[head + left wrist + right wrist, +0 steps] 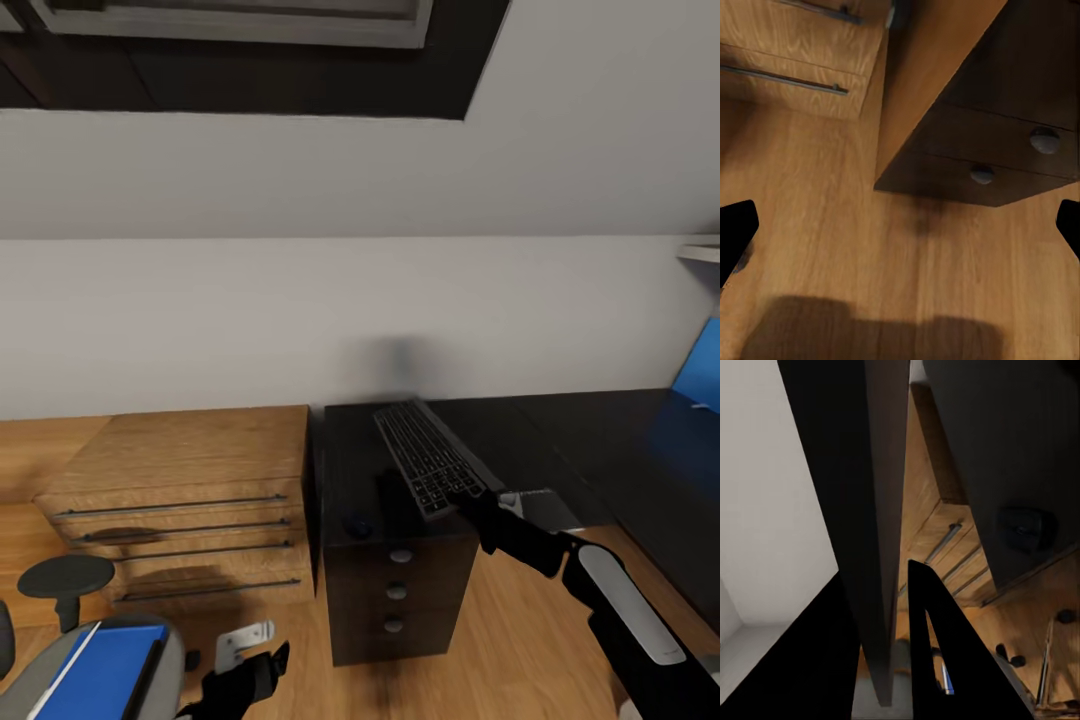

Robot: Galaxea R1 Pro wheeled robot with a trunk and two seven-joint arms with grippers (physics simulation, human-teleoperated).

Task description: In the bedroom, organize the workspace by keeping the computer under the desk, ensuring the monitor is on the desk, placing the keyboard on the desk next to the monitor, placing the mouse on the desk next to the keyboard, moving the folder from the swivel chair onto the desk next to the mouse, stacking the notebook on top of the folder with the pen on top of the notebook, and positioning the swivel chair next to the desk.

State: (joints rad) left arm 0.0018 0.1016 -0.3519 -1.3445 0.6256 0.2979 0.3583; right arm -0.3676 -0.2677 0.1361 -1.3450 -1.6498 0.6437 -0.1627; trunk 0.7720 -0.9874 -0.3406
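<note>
A dark keyboard (428, 456) hangs tilted over the dark desk (350, 450), one end toward the wall. My right gripper (470, 497) is shut on its near end. In the right wrist view the keyboard (881, 547) is an edge-on dark slab between my black fingers (934, 652). A small dark mouse (358, 524) lies on the desk's front left corner, also seen as the mouse (1024, 526). The blue folder (100, 670) rests on the grey swivel chair (170, 660) at the lower left. My left gripper (250, 670) is low beside the chair, open and holding nothing, above the floor (900, 232).
A wooden dresser (190, 500) with long handles stands against the desk's left side. The desk's drawer column with round knobs (398, 590) faces me. A round grey pad (65, 578) on a post is at the left. A blue panel (700, 375) stands at the far right.
</note>
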